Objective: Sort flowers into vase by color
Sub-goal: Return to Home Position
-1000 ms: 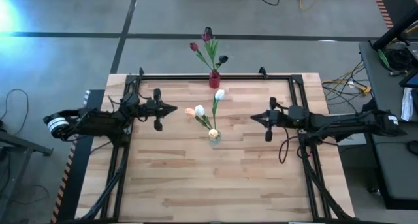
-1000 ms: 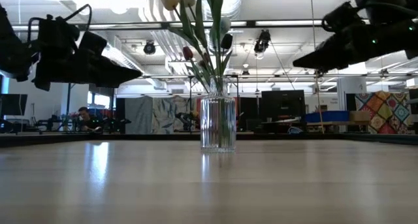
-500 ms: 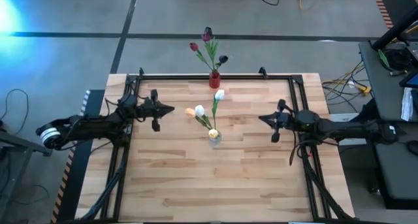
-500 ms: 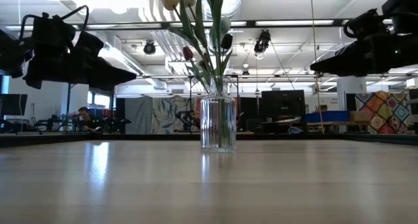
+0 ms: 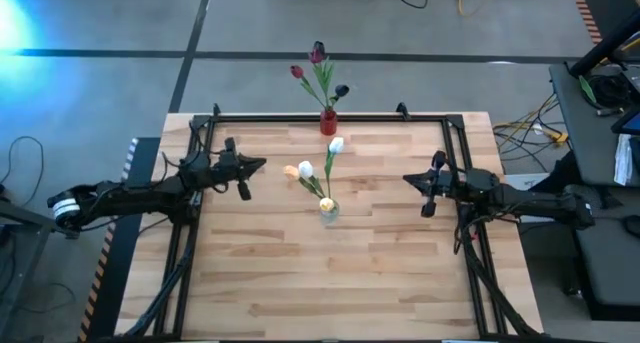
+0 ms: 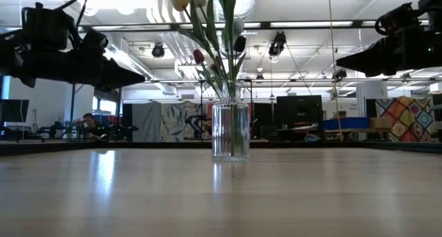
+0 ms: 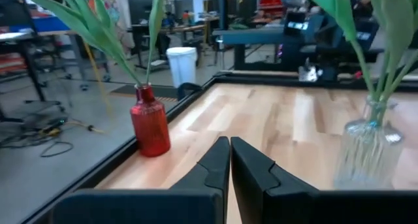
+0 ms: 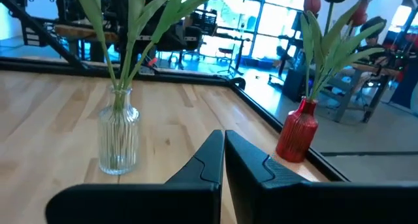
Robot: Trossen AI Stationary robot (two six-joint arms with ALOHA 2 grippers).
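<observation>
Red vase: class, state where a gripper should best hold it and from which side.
Probably its narrow neck, approached level from over the table: the red vase stands upright, and tulips rising from its mouth block a top grasp.

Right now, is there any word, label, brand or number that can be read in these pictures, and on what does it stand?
None can be read.
The transparent vase and the red vase show no label.
Anything farther off is too blurred to read.
</observation>
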